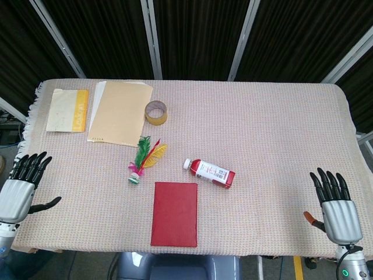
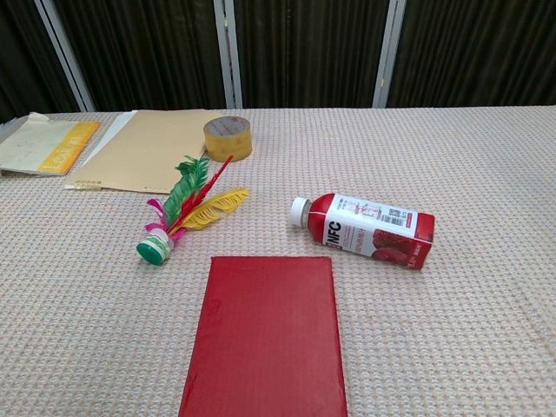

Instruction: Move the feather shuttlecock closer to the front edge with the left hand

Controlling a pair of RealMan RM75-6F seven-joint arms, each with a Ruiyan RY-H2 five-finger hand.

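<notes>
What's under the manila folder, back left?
A white sheet pokes out along the left edge of the manila folder, both lying flat on the tablecloth. How far the sheet extends underneath is hidden.

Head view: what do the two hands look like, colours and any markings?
Both the left hand and the right hand have black fingers on a silver-grey metallic palm shell. The right hand's thumb shows an orange-brown patch at its tip, and a small green ring light glows at the wrist below it. No sleeves or loose cables visible.

A red book (image 1: 174, 213) lies near the desk's (image 1: 280, 122) front edge, a red juice bottle (image 1: 210, 172) on its side to its right. Farther back lie a tape roll (image 1: 156, 112), a manila folder (image 1: 120, 114) and a yellow-striped booklet (image 1: 68, 109).
</notes>
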